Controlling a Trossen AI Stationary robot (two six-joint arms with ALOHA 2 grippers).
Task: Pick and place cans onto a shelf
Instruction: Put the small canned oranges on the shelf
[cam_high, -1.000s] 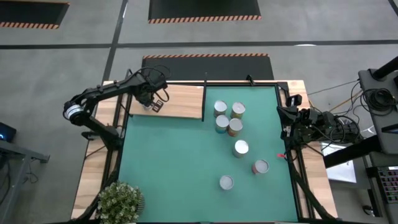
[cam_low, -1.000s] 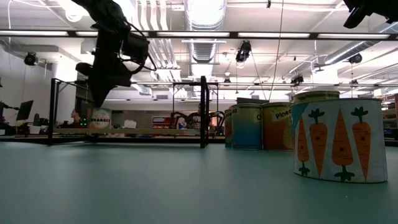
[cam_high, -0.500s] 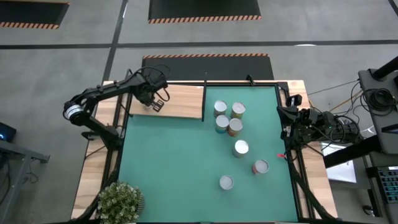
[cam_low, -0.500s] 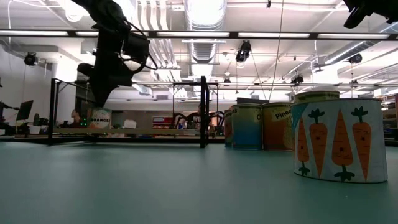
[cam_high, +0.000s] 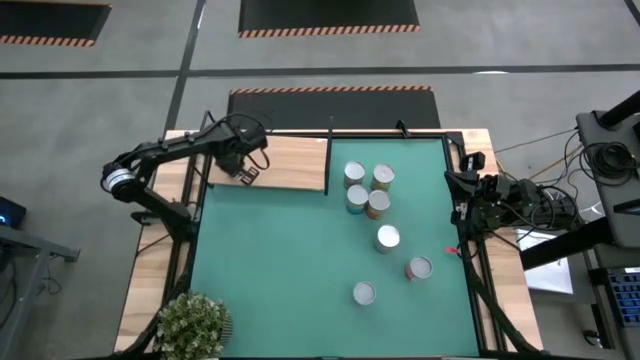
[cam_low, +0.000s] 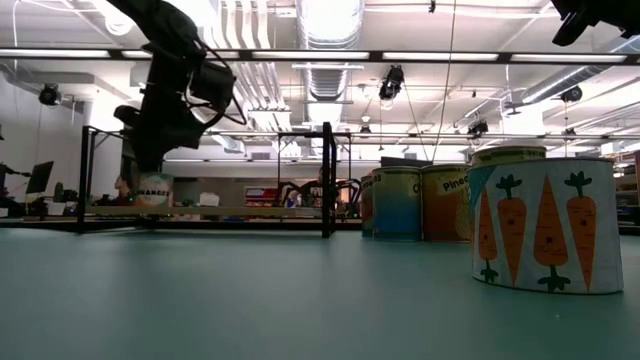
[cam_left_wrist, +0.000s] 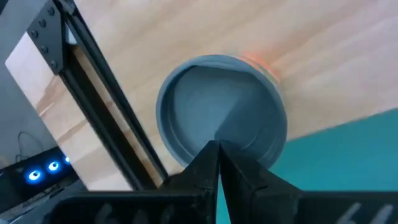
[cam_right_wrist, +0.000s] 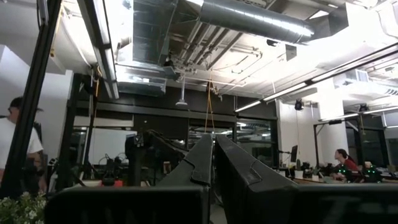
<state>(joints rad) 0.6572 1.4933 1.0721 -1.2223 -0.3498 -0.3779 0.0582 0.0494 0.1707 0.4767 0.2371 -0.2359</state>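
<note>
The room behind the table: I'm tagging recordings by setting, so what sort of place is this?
Probably an industrial-style robotics lab or workshop. Exposed silver ductwork and strip lights hang from an open ceiling, hazard-striped floor mats lie beyond the table, and people sit at lit workstations in the background.

Shelved can (cam_left_wrist: 221, 121) partly behind end effector (cam_left_wrist: 218, 147)

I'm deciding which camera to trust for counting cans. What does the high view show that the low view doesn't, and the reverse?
Only the high view shows seven cans on the green mat, counted by their tops, such as the nearest can, plus the potted plant. Only the low view shows the labels: the carrot can and the orange-labelled can on the shelf. Both show the left gripper over the shelf.
</note>
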